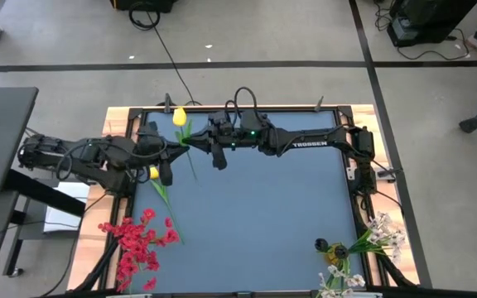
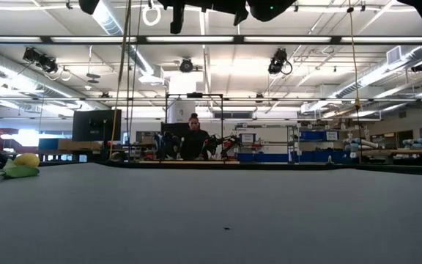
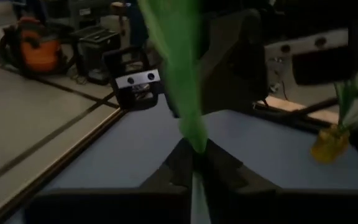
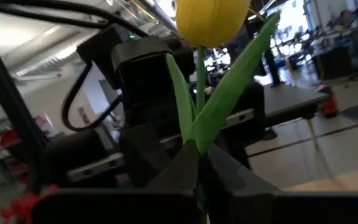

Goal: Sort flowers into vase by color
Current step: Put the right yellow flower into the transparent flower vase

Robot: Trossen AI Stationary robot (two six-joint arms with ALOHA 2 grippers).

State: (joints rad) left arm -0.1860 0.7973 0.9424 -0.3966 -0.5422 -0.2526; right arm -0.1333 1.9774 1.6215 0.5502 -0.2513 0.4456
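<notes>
Yellow tulip (image 1: 180, 117): near bench (image 1: 263, 207) far edge, stem pinched by right pincer (image 4: 197, 163). Left pincer (image 3: 193, 163) pinches a leaf beside it; bench middle open.

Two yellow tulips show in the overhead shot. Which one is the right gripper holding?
The yellow tulip near the table's far edge: the right gripper is shut on its stem. The other tulip lies by the left gripper.

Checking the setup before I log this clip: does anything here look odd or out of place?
One oddity: both end effectors grip the same yellow tulip, near the table's far edge. The left end effector pinches its leaf; the right end effector holds its stem. Another yellow tulip lies flat under the left arm. A yellow vase shows at the table's front right.
</notes>
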